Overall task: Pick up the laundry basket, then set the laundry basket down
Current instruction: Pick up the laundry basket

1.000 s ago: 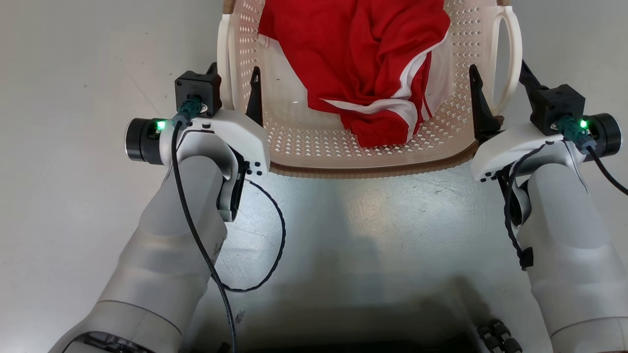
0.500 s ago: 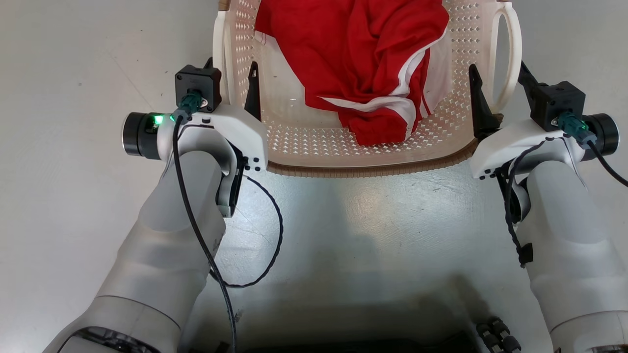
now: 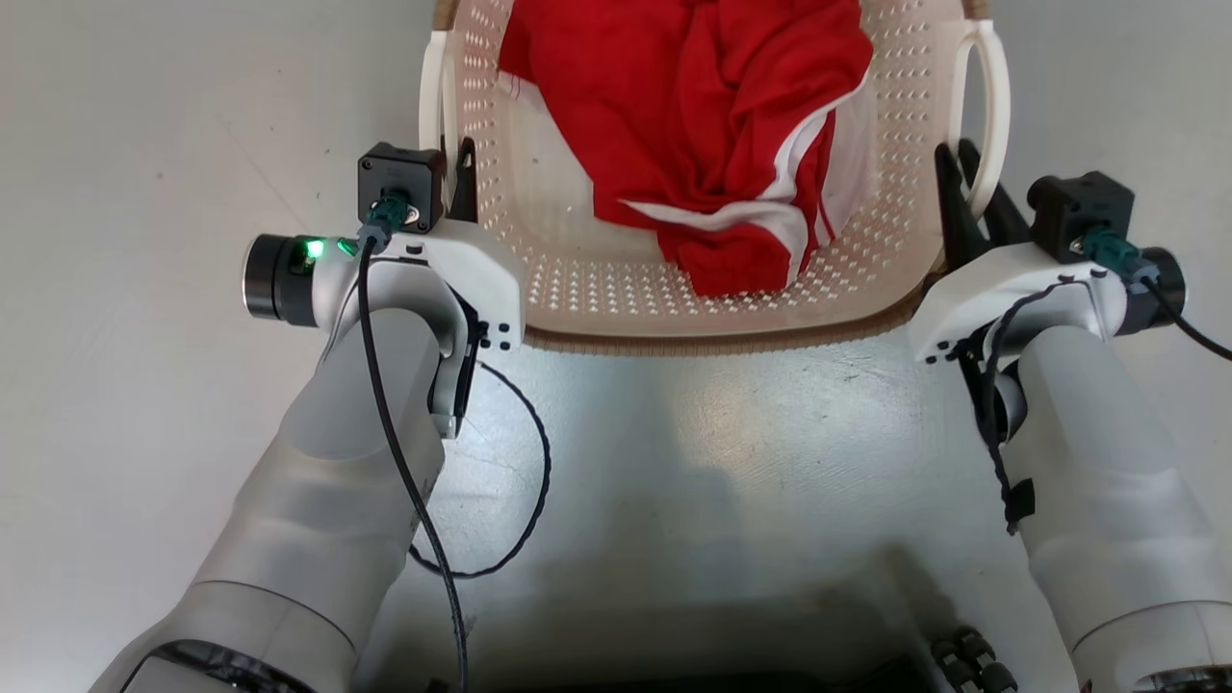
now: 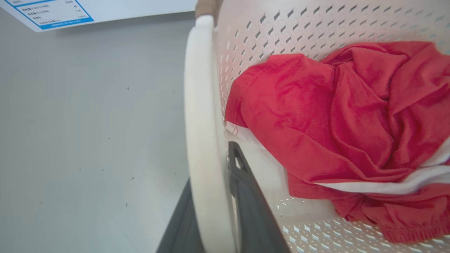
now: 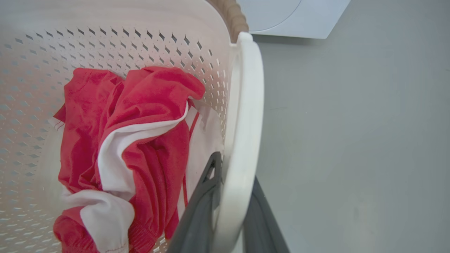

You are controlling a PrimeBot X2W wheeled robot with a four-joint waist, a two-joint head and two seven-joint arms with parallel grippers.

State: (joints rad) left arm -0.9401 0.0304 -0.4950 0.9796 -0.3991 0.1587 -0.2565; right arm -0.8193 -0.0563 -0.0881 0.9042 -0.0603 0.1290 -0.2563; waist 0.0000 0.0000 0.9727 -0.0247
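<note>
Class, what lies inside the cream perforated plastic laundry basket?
A crumpled red garment with white trim lies in the cream perforated plastic laundry basket. Anything beneath the cloth is covered.

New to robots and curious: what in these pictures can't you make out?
Head view: laundry basket, far end cut off by the top edge; its own walls hide the underside, so lifted or resting is unclear.
Every view: whatever lies under the red garment, covered by it.
Left wrist view: printed label, text too small, cut by the top edge.
Right wrist view: white appliance, mostly cut off by the top edge.
</note>
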